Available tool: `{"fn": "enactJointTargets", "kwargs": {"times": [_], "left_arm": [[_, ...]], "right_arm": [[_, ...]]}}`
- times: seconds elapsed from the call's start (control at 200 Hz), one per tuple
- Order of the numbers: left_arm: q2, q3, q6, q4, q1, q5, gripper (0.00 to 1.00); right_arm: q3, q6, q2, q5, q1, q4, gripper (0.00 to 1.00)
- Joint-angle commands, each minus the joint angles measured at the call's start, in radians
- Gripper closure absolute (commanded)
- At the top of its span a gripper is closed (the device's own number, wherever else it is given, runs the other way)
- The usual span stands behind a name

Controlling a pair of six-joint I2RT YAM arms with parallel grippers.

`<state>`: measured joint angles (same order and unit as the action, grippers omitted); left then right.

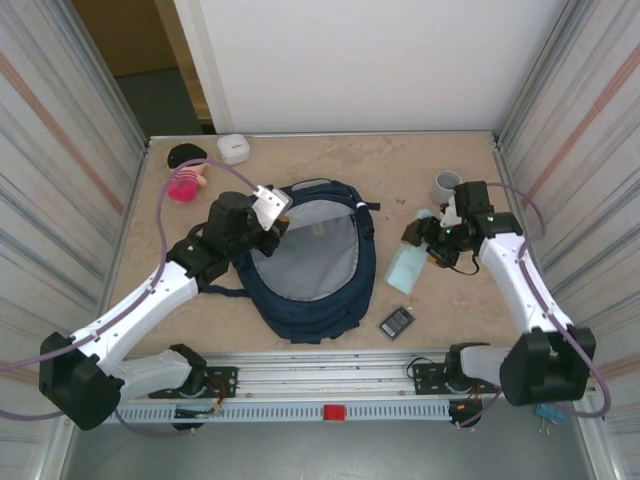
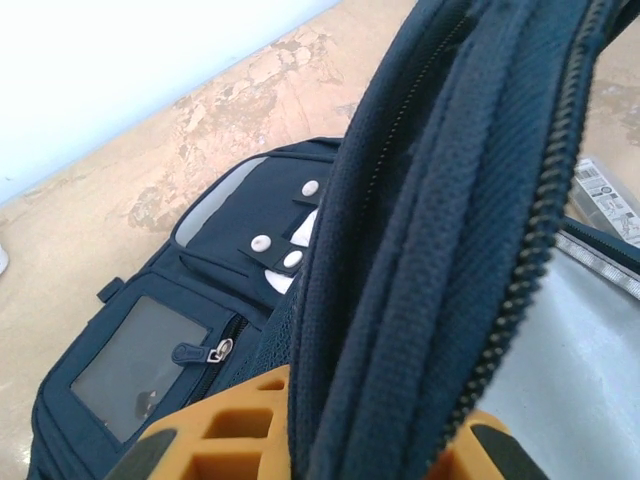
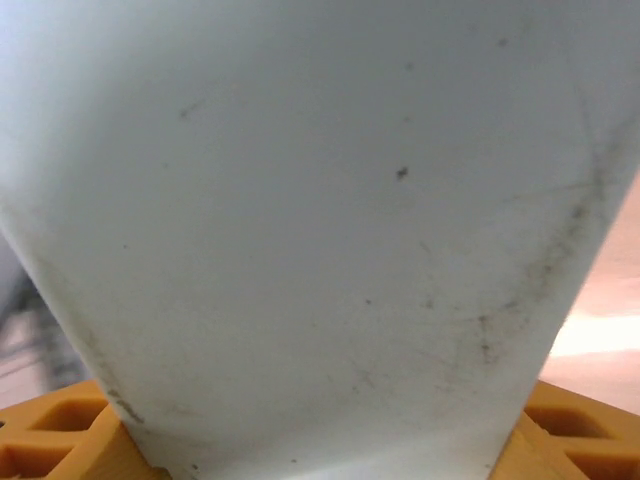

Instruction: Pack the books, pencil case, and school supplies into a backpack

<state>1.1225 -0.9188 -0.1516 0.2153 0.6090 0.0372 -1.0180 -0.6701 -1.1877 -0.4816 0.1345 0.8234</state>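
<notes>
The large navy backpack [image 1: 305, 265] lies open mid-table with its grey lining up. My left gripper [image 1: 262, 228] is shut on its upper left rim. In the left wrist view, the zipped navy edge [image 2: 430, 250] runs between the orange fingers [image 2: 215, 435]. My right gripper [image 1: 428, 248] is shut on the pale teal pencil case [image 1: 403, 268], just right of the backpack. In the right wrist view the case's pale face [image 3: 320, 200] spans the gap between the fingers [image 3: 60, 440]. A dark grey gridded rectangle [image 1: 397, 322] lies near the front. A silvery labelled bar [image 2: 608, 195] shows past the rim. The books are out of view.
A grey cup [image 1: 447, 184] stands behind the right gripper. At the back left are a white rounded box [image 1: 233, 148], a pink toy [image 1: 184, 186] and a black object [image 1: 184, 153]. Corrugated walls close in both sides. The arms' rail [image 1: 330, 385] runs along the near edge.
</notes>
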Motion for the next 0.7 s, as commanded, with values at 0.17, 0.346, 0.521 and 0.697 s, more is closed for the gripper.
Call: {"fn": "enactJointTargets", "kwargs": {"times": [0.17, 0.346, 0.521, 0.697], "left_arm": [[-0.022, 0.017, 0.124, -0.18, 0.022, 0.015, 1.0], [-0.051, 0.048, 0.204, -0.253, 0.037, 0.031, 1.0], [-0.067, 0.046, 0.22, -0.28, 0.056, 0.027, 1.0], [-0.078, 0.029, 0.219, -0.296, 0.055, 0.028, 1.0]], "right_arm": [[0.09, -0.68, -0.01, -0.094, 0.324, -0.491, 0.37], [0.115, -0.894, -0.103, 0.012, 0.412, -0.636, 0.35], [0.1, -1.029, -0.234, 0.086, 0.484, -0.773, 0.33], [0.002, -1.031, -0.388, 0.026, 0.492, -0.918, 0.12]]}}
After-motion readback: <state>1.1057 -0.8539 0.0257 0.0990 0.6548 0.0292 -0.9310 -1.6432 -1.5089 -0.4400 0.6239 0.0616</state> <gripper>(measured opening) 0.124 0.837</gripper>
